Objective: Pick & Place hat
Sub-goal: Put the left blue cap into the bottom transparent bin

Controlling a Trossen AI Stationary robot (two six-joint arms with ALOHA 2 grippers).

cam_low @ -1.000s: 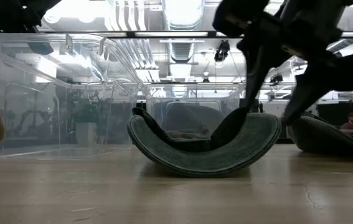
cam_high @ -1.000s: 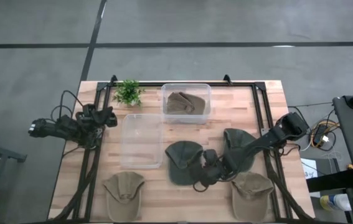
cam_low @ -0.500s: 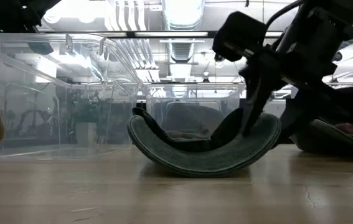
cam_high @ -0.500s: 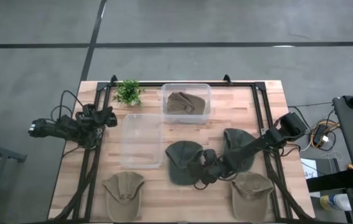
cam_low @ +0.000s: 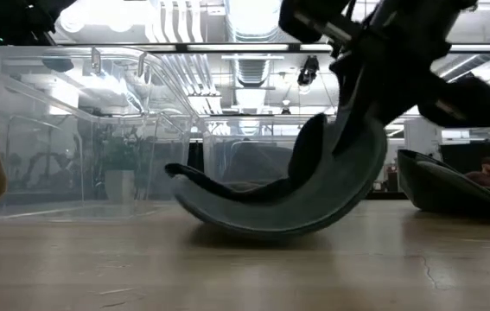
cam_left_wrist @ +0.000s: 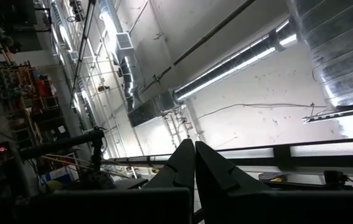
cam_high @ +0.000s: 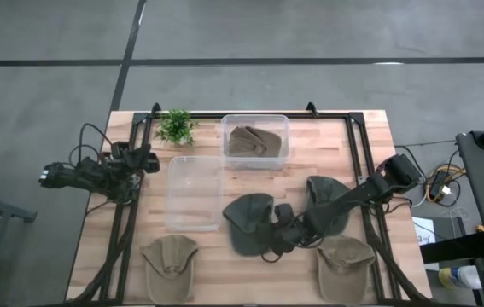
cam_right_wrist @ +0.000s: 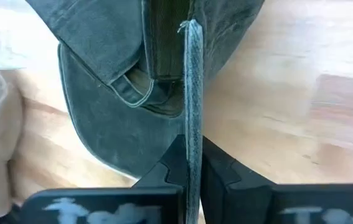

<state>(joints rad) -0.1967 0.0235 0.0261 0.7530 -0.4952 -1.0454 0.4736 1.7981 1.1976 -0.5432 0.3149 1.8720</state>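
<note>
A dark green hat lies at the table's middle, next to the empty clear bin. In the low view the hat is tipped, its right side raised. My right gripper reaches in from the table's right and is shut on the hat's brim; it also shows in the low view. My left gripper is shut and empty, held at the table's left edge and pointing up at the ceiling. My right gripper pinches the stiff brim edge on the hat's right side between its two fingers, which lie across that edge. It comes slanting down from the table's right. The held side is lifted; the hat's left part rests on the table.
A second dark green hat lies under my right arm. Tan hats lie at the near left and near right. A far clear bin holds an olive hat. A small plant stands at the far left.
My right gripper has gone up and a little toward the table's left, and has shut on the brim. The dark green hat's right side has risen with it and the hat has tipped and shifted left, its left part staying on the table.
</note>
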